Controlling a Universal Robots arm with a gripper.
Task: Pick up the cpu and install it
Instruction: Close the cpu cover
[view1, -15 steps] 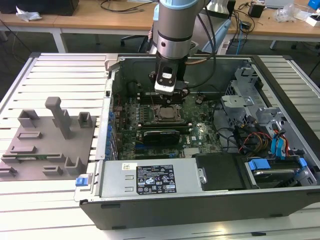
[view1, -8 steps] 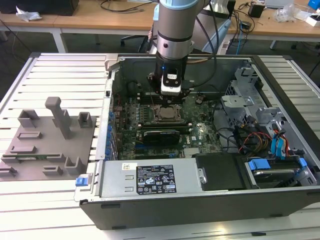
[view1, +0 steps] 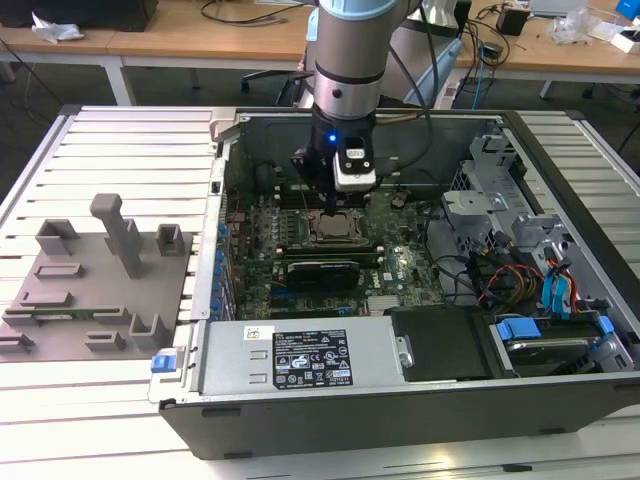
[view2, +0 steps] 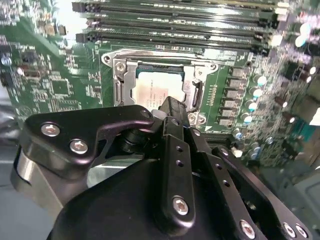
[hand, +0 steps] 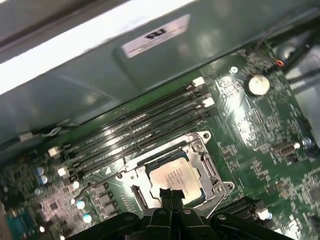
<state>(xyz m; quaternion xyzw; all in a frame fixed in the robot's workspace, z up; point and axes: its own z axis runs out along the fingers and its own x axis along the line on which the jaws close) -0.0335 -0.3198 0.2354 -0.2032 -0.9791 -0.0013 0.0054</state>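
Socket frame (hand: 131, 176) close around cpu (hand: 176, 175)

- a robotics lab or test workshop, set in an office-like room.
- wooden desks (view1: 200, 45) run along the top of the exterior view, strewn with cables (view1: 245, 10).
- in the middle, a slatted metal workbench (view1: 110, 140) carries an open computer case (view1: 330, 400) with its motherboard (view1: 400, 260) exposed.
- a robot arm (view1: 348, 60) reaches down into the case from the top centre.
- at the left lies a grey fixture plate (view1: 60, 290) with part holders.
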